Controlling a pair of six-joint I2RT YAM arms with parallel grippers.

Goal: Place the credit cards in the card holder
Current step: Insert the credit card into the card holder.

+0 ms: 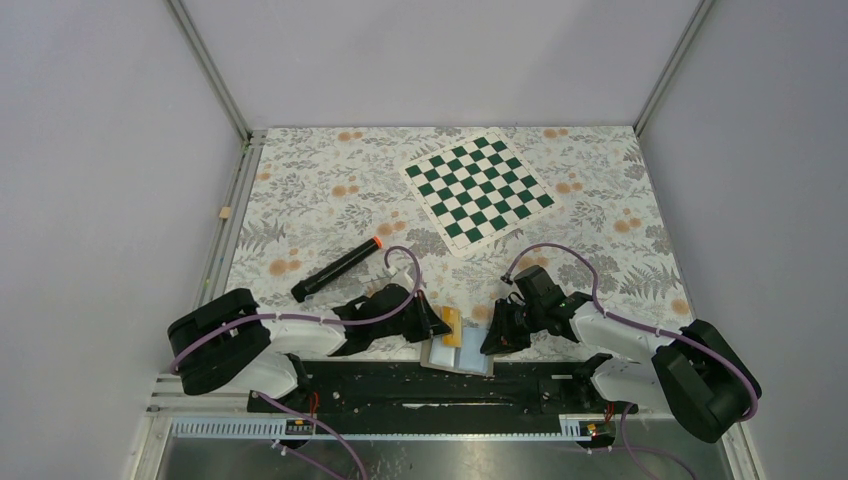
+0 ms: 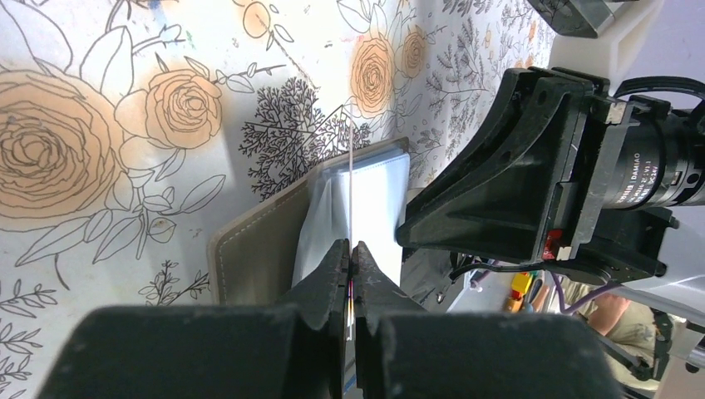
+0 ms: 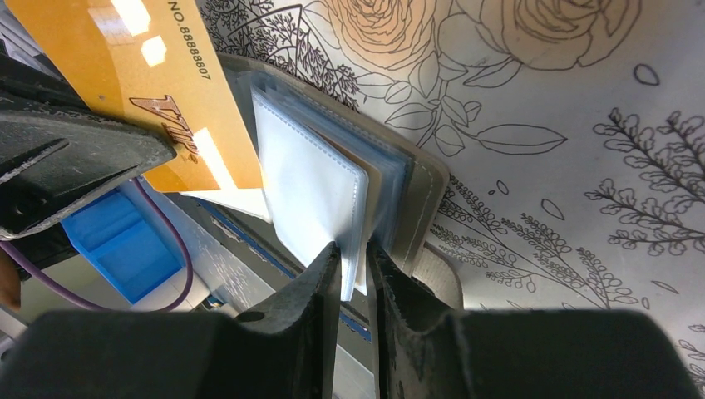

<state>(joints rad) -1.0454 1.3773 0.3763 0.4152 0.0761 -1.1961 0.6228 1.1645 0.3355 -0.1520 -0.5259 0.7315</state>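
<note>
Left gripper (image 2: 350,249): clamped on credit card (image 3: 141,91).
Right gripper (image 3: 353,253): pinching card holder (image 3: 426,195) pocket (image 3: 312,187).
Tip: square card to pocket mouth, slide gently.

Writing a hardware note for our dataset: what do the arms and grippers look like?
The left arm and right arm have white links and bulky black joints; a purple cable loops along each. The left gripper and right gripper are matte black, with wedge-shaped tapering fingers.
</note>
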